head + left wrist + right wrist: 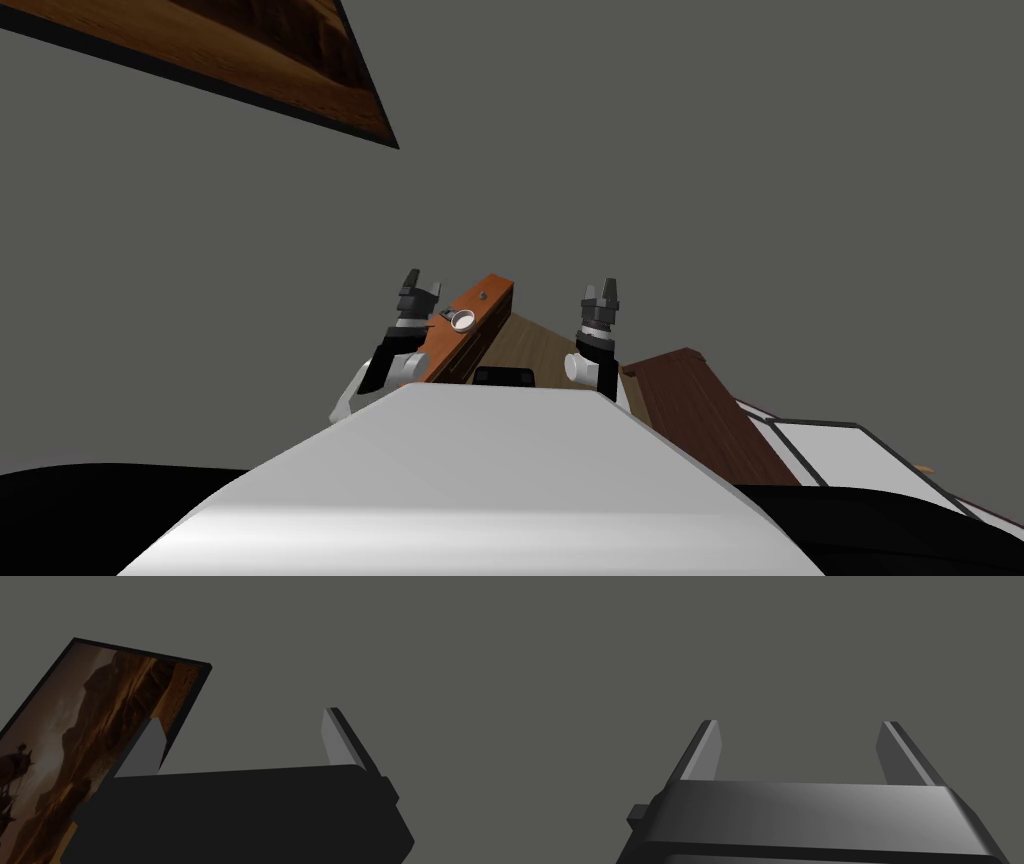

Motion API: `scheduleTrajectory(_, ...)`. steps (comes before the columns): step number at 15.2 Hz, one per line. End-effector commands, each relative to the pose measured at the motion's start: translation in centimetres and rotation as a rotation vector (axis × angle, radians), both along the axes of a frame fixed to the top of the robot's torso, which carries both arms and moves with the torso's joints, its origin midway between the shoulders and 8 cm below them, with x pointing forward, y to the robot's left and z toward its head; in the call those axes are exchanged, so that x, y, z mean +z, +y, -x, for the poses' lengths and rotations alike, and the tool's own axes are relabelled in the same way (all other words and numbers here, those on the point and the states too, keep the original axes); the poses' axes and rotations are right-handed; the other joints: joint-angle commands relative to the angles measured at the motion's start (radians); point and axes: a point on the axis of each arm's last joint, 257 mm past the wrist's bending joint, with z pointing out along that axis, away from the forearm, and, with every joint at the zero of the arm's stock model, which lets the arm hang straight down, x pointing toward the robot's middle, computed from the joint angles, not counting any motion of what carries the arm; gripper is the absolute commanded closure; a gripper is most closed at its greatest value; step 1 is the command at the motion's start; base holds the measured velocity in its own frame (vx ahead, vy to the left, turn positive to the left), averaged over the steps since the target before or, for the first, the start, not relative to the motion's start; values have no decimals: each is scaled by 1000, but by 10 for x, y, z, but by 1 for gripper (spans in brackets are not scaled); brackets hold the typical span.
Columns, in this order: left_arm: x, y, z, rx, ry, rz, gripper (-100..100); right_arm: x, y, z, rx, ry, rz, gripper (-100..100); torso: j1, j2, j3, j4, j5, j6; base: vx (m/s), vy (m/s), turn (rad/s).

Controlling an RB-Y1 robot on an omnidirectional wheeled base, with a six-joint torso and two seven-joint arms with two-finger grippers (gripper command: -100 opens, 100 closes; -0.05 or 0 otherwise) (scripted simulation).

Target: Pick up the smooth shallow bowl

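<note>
Your left tool (418, 285) is held up before a plain grey wall (700, 150), its two thin blades wide apart and empty. Your right tool (600, 292) is at about the same height, also wide and empty.

The bowl (462, 320) lies between the two tools, much nearer the left one, just beside and below it on its inner side. It is small, round and shallow, with a smooth grey rim and a white hollow. It sits on a long, narrow surface (437, 352) of orange-brown wood with a dark side face, which runs along the left tool's inner side. A tiny grey knob-like thing (482, 295) sits on the same surface beyond the bowl, apart from it.

Pale wooden floor (540, 345) shows between the surface and the right tool. Below that tool and to its outer side stands a dark brown wooden piece (690, 400), with a white panel in a dark frame (850, 450) farther out.
</note>
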Motion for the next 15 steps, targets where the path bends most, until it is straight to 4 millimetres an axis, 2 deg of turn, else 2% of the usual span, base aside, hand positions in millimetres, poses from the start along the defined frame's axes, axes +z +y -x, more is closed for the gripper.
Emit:
scheduleTrajectory(1, -19, 10, -13, -3, 64, 6, -100, 0, 0, 0, 0, 0, 0, 0, 0, 0, 0, 0, 0, 0, 40, -18, -9)
scheduleTrajectory(2, -19, 10, -13, -3, 64, 6, -100, 0, 0, 0, 0, 0, 0, 0, 0, 0, 0, 0, 0, 0, 36, -12, -9)
scheduleTrajectory(6, -62, 35, -33, 9, 195, 38, -100, 0, 0, 0, 0, 0, 0, 0, 0, -1, 0, 0, 0, 0, 47, -12, -17)
scheduleTrajectory(7, -63, 35, -33, 11, 202, 39, -100, 0, 0, 0, 0, 0, 0, 0, 0, -1, 0, 0, 0, 0, 47, -11, -12)
scheduleTrajectory(8, -77, 45, -39, 19, 244, 56, -100, 0, 0, 0, 0, 0, 0, 0, 0, 0, 0, 0, 0, 0, 48, -12, -10)
scheduleTrajectory(9, -79, 46, -39, 20, 251, 56, -100, 0, 0, 0, 0, 0, 0, 0, 0, -1, 0, 0, 0, 0, 43, -13, -11)
scheduleTrajectory(10, -95, 57, -44, 31, 296, 76, -100, 0, 0, 0, 0, 0, 0, 0, 0, 0, 0, 0, 0, 0, 43, -11, -15)
scheduleTrajectory(11, -96, 57, -44, 32, 300, 77, -100, 0, 0, 0, 0, 0, 0, 0, 0, 0, 0, 0, 0, 0, 42, -10, -15)
scheduleTrajectory(12, -111, 69, -49, 44, 345, 99, -100, 0, 0, 0, 0, 0, 0, 0, 0, 0, 0, 0, 0, 0, 42, -13, -15)
scheduleTrajectory(13, -113, 70, -49, 47, 350, 100, -100, 0, 0, 0, 0, 0, 0, 0, 0, 0, 0, 0, 0, 0, 42, -14, -13)
scheduleTrajectory(14, -127, 81, -53, 60, 393, 125, -100, 0, 0, 0, 0, 0, 0, 0, 0, 0, 0, 0, 0, 0, 51, -20, -20)
scheduleTrajectory(15, -131, 82, -53, 63, 401, 127, -100, 0, 0, 0, 0, 0, 0, 0, 0, 0, 0, 0, 0, 0, 49, -17, -7)
